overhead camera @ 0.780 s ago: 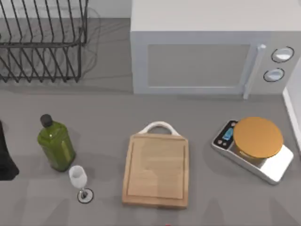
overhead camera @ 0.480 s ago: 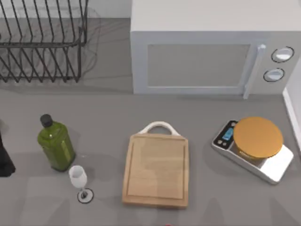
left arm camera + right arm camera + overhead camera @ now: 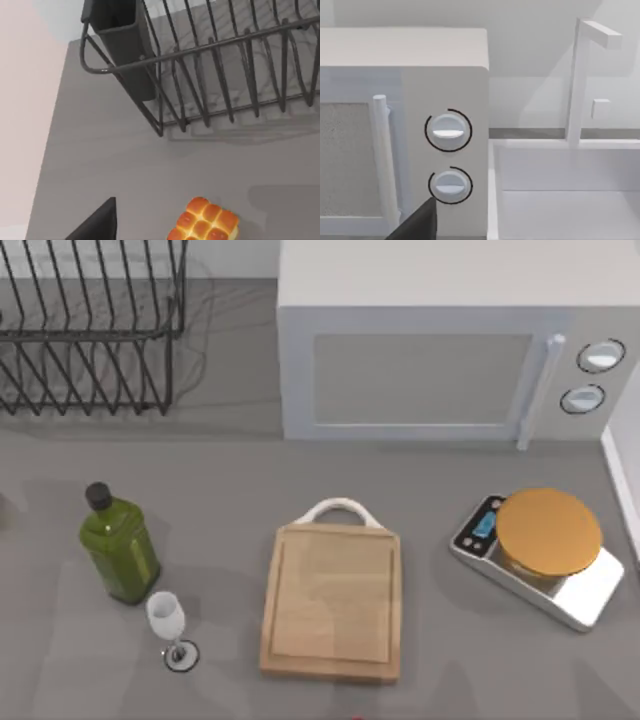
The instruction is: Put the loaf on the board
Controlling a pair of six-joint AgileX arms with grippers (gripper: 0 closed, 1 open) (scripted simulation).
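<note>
The loaf (image 3: 206,221) lies on the grey counter in the left wrist view, a golden-orange pull-apart block of small domed buns, partly cut off at the frame edge, some way in front of the black dish rack (image 3: 210,60) and its dark cutlery cup (image 3: 122,47). A dark wedge of the left gripper (image 3: 95,225) sits beside it, apart from it and holding nothing that I can see; whether its fingers are spread or closed I cannot tell.

Going left to right across the top view: the rack (image 3: 95,325) at the far left, the green bottle (image 3: 118,545) and the wine glass (image 3: 168,625) just beside it, then the board (image 3: 333,600) in the middle, bare, its white loop handle pointing toward the microwave (image 3: 450,340), and the scale (image 3: 540,555) at the right.

Judged from its look, the loaf is light, soft and springy (the crust likely a little slick), so a hard squeeze would dent it. The 2 long flat sides, low on the block, seem the best hold, with a gentle closing.

The right gripper (image 3: 415,225) shows as a dark wedge facing the microwave's 2 dials (image 3: 448,131); its fingers I cannot tell either.
</note>
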